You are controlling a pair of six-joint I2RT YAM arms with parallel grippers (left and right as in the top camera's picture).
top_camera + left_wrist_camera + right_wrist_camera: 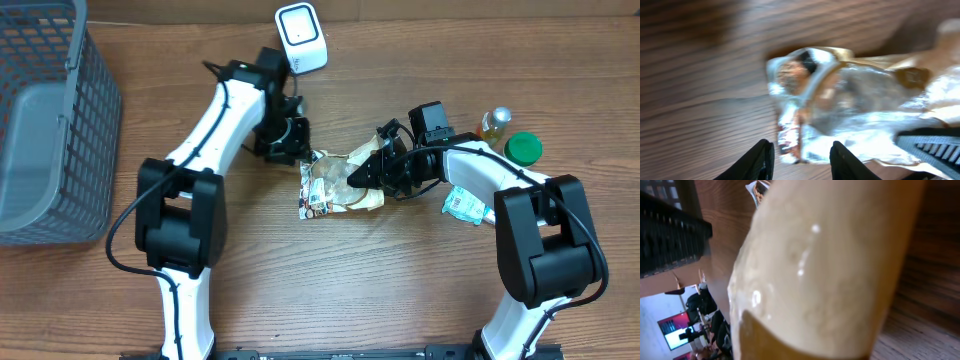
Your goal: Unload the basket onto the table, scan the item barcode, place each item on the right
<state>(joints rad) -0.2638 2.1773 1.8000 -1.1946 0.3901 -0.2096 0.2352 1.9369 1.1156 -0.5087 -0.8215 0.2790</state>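
Snack packet (330, 188) lies left-right, right end effector (365, 172) grasping it, left end effector (801, 145) released.

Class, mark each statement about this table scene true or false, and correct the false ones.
1. The snack bag lies on the table between the two arms. True.
2. The scanner sits inside the basket. False: it stands on the table, well to the right of the basket.
3. The green lid is next to the bottle. True.
4. The left gripper has its jaws pressed together. False: they stand apart at the bag's edge.
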